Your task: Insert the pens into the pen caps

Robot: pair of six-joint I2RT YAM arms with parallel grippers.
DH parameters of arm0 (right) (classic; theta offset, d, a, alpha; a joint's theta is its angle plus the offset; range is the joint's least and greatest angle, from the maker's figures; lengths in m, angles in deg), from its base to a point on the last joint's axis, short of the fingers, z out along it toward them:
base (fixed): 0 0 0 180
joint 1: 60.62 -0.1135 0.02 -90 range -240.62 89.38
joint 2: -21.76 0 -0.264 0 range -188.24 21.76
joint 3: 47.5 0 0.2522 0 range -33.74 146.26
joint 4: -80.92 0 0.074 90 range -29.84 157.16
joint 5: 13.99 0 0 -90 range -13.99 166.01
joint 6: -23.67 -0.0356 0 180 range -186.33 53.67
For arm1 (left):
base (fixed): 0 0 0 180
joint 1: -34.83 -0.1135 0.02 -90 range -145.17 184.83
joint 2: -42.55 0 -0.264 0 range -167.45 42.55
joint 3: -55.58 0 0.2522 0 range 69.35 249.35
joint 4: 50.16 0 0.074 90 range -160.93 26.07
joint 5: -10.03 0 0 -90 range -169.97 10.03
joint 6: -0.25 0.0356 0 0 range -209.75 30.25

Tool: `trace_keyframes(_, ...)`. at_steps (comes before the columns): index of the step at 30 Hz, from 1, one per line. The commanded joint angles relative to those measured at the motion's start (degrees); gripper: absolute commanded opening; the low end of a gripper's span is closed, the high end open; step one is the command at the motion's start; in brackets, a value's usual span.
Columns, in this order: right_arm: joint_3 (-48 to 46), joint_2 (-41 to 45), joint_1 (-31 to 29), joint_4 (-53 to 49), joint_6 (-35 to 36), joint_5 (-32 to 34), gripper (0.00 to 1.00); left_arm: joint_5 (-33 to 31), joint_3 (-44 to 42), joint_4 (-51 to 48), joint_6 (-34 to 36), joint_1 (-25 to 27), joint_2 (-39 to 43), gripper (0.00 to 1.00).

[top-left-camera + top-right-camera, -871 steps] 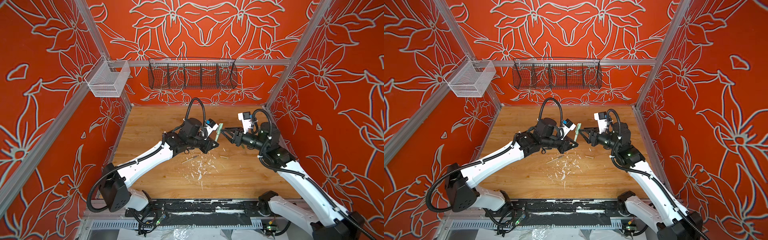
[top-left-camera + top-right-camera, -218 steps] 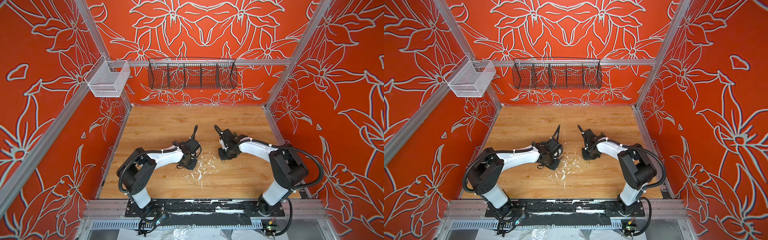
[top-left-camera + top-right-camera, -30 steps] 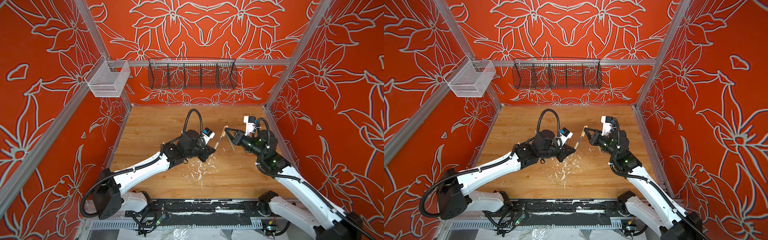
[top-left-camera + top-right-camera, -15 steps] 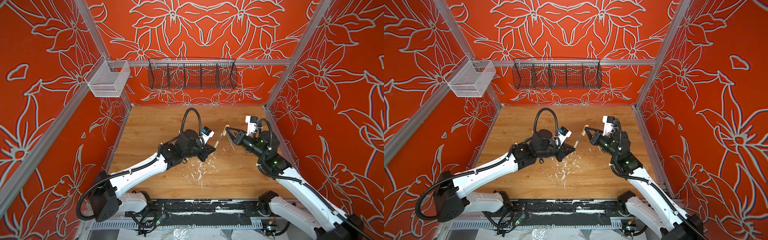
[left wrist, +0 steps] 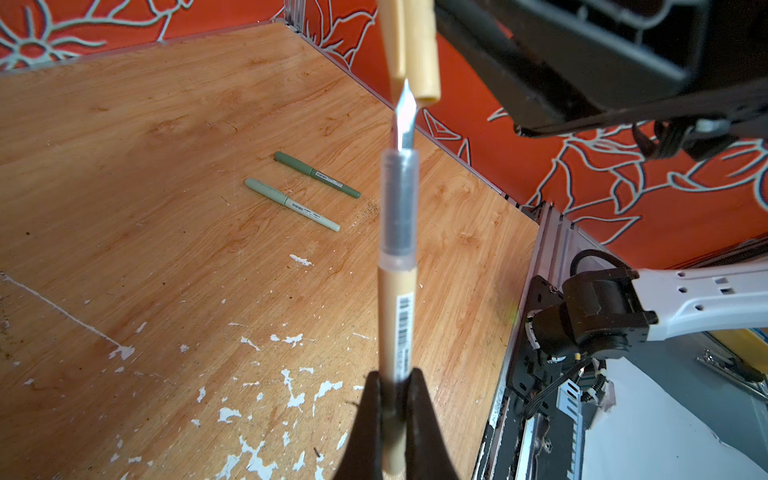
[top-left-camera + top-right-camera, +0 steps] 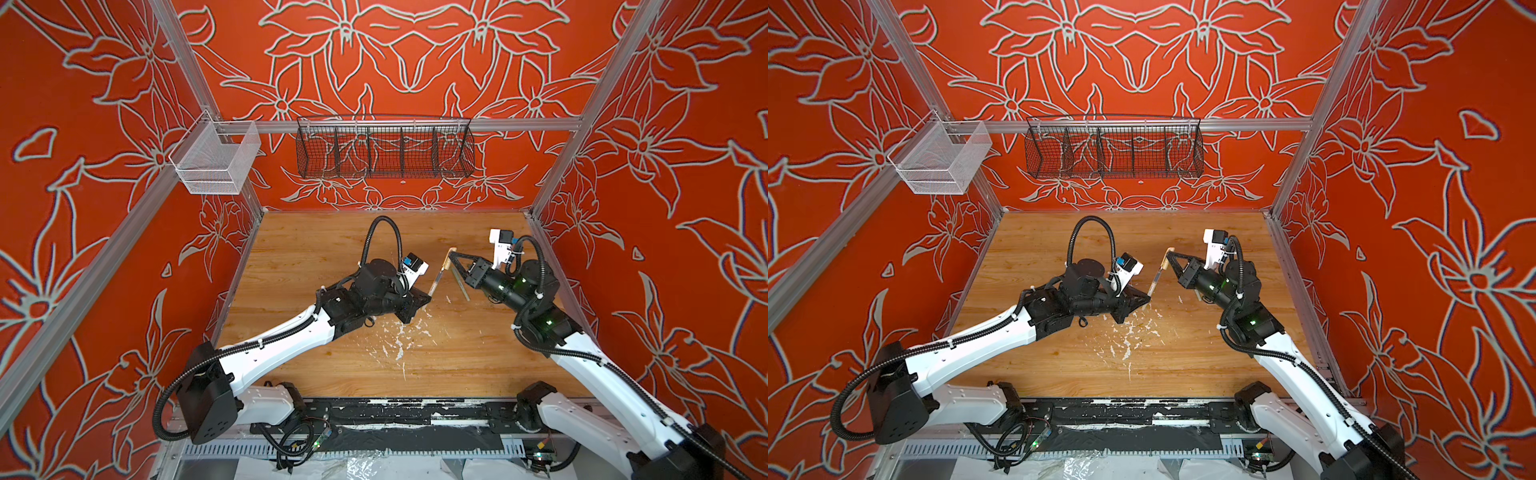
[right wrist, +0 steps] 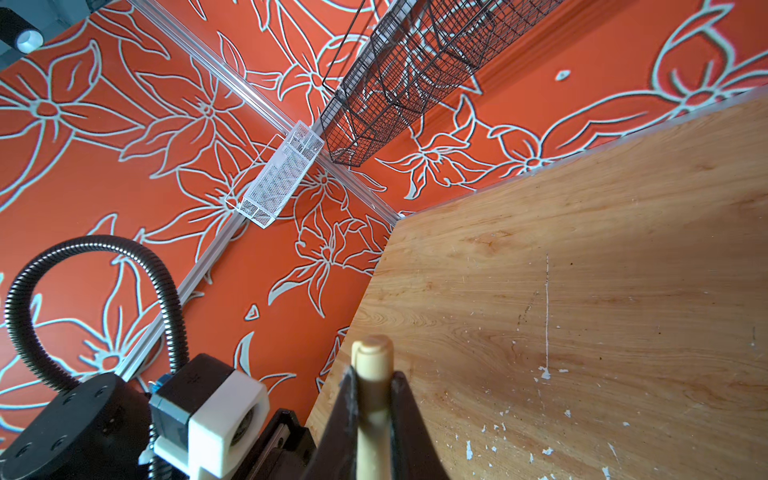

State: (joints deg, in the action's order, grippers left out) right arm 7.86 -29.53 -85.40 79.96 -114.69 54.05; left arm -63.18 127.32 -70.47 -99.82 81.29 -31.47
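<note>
My left gripper (image 5: pixel 395 382) is shut on the lower end of the beige pen (image 5: pixel 397 291), which points upward and away from it. Its metallic tip sits right at the mouth of the beige pen cap (image 5: pixel 415 45). My right gripper (image 7: pixel 372 382) is shut on that cap (image 7: pixel 372 374). In both top views the pen (image 6: pixel 436 282) (image 6: pixel 1154 282) slants up to the cap (image 6: pixel 448 259) (image 6: pixel 1168 257), above the table's middle. The left gripper (image 6: pixel 419 301) and right gripper (image 6: pixel 453 255) face each other. A dark green pen (image 5: pixel 316 174) and a pale green pen (image 5: pixel 291 204) lie capped on the table.
White paint flecks (image 6: pixel 399 340) mark the wooden table (image 6: pixel 311 249) in front of the grippers. A black wire basket (image 6: pixel 384 147) hangs on the back wall, a white mesh basket (image 6: pixel 214 160) on the left wall. Orange walls close three sides.
The left arm has shifted slightly. Pen tip and cap mouth stay together, and both grips hold as before.
</note>
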Motion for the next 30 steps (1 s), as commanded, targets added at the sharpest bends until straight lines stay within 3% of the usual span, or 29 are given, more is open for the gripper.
trace_keyframes(1,-0.2,1.3,-0.4,2.5,-1.5,-1.2,0.00,0.4,-0.3,1.0,0.4,0.0,-0.3,0.00)
trace_keyframes(25,-0.2,1.5,-1.5,0.0,0.9,-1.6,0.00,0.3,0.4,0.8,0.5,0.0,-0.8,0.00)
trace_keyframes(30,-0.9,2.7,-1.6,-1.4,1.7,0.8,0.00,0.5,0.4,0.8,0.5,0.0,-0.8,0.00)
